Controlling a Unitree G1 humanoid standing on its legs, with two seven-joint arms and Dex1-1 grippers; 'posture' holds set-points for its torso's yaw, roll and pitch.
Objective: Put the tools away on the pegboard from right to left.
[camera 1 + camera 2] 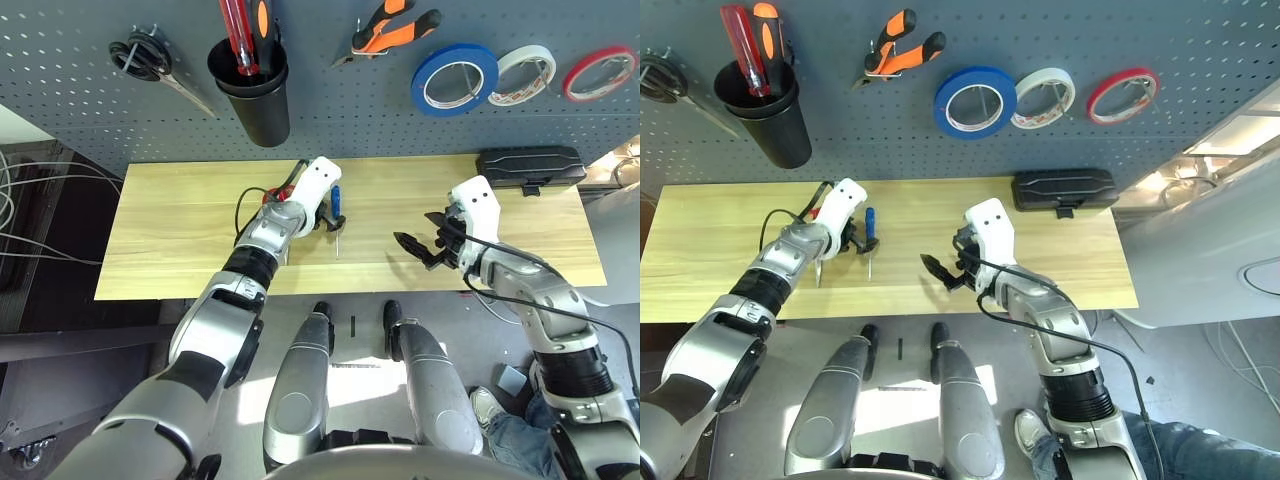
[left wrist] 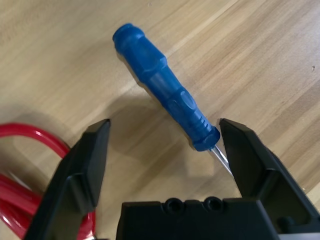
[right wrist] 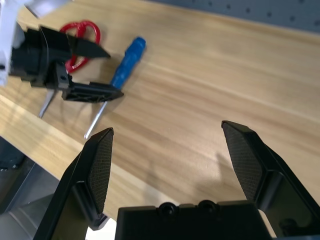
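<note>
Left gripper (image 2: 162, 150): fingers spread wide over the table (image 1: 180, 225), one on each side of the screwdriver (image 2: 162, 97); the right-hand finger (image 2: 250, 160) sits just beside the handle's collar, but contact cannot be told; nothing is pinched.
Right gripper (image 3: 167, 160): fingers spread wide, holding nothing, above bare wood towards the table's near edge, well apart from the left gripper.
Screwdriver: flat on the table near its middle; its long axis runs roughly front to back, the blue handle towards the pegboard (image 1: 80, 100), the thin metal shaft towards the robot.
Red scissors (image 3: 80, 42): flat on the table just to the left of the screwdriver, partly under the left gripper; the red loops point towards the pegboard, the blades (image 3: 47, 102) towards the near edge.
Blue tape (image 1: 455, 80): hanging on the pegboard, right of centre, beside a white roll (image 1: 525, 73) and a red roll (image 1: 598, 72).
Pliers (image 1: 392, 33): hanging on the pegboard left of the blue tape, handles up to the right.
Black cup (image 1: 252, 95): on the pegboard left of the pliers, holding red and orange handles.
Black case (image 1: 530, 166): on the table's far right corner.
</note>
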